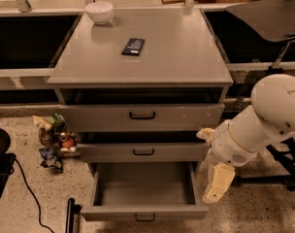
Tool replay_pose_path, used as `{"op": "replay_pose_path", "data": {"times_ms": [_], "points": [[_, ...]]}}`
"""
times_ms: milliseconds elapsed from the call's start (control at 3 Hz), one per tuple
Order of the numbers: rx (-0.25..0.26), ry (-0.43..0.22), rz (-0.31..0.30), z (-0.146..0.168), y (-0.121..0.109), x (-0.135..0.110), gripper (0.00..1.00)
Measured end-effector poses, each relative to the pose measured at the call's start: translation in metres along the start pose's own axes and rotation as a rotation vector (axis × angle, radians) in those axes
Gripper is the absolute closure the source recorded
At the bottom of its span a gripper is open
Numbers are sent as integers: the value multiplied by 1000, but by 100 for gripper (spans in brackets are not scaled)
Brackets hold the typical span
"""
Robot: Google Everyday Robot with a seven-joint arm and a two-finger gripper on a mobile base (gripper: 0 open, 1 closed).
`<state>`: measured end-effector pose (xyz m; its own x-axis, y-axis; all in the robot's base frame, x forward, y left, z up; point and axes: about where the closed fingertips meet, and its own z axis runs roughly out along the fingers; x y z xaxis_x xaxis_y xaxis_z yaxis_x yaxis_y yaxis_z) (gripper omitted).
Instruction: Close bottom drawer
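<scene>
The bottom drawer (144, 187) is pulled far out of the grey cabinet; it is an empty plain grey box with a low front and a small black handle (145, 218). My gripper (216, 182), cream-coloured on a white arm, hangs pointing down just right of the drawer's right wall, near its front corner. It holds nothing that I can see.
The top drawer (142, 115) and middle drawer (143, 152) are closed. A white bowl (99, 11) and a black packet (133, 46) lie on the cabinet top. Snack bags (53, 141) and a black cable (26, 191) lie on the floor at left. A black chair (271, 13) stands at right.
</scene>
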<state>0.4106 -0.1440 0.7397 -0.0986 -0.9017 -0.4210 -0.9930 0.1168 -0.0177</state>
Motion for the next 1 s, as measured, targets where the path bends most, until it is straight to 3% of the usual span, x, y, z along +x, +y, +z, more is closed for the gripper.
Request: {"op": "replay_pose_path", "data": {"times_ms": [333,667,1000], "points": [[-2,21,-13,35,-2,9,0],[-4,20,-37,100,5,31,0],[-12,-26,-44,167,9,48,0]]}}
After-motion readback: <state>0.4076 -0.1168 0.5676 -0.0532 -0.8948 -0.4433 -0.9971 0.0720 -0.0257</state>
